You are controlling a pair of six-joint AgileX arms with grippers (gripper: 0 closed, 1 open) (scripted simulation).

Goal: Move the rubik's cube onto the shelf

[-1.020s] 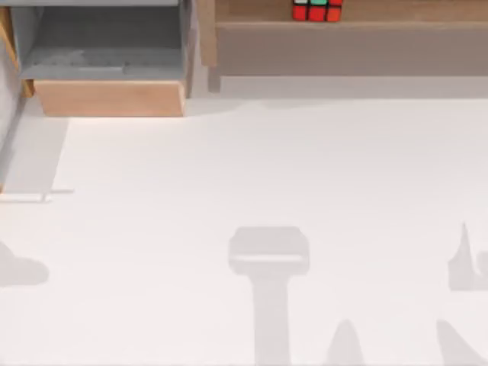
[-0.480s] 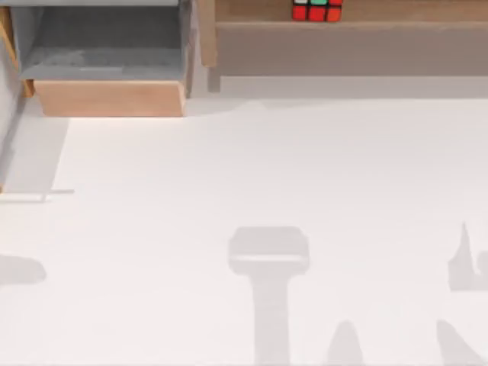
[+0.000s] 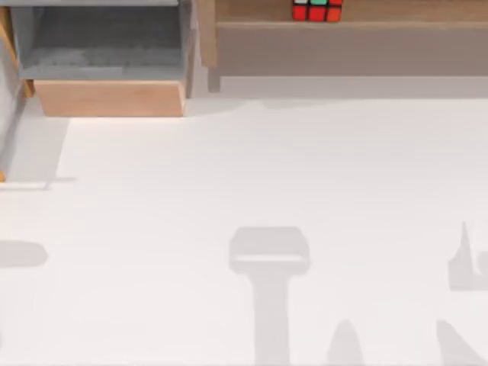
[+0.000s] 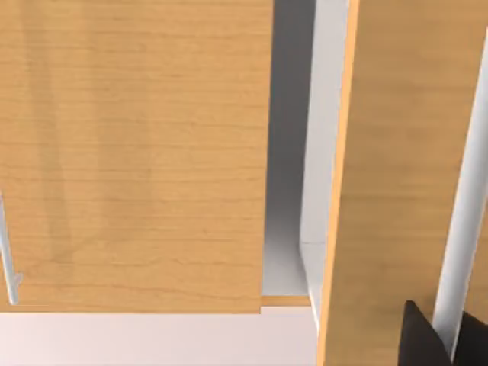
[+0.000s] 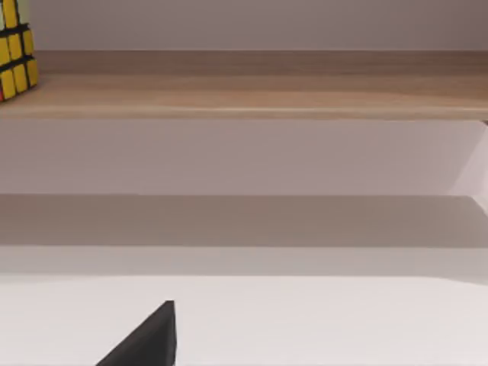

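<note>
The cube rests on the shelf along the bench's far edge, so the task looks complete; neither end effector's grip state can be told.

wooden box top-left, white table.

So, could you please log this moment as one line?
rubik's cube: on shelf | wooden box: top view's left | task: looks done

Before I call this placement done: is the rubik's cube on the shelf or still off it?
On it. The rubik's cube sits flat on the shelf, near its front edge; the right wrist view shows its base resting on the wooden ledge.
</note>
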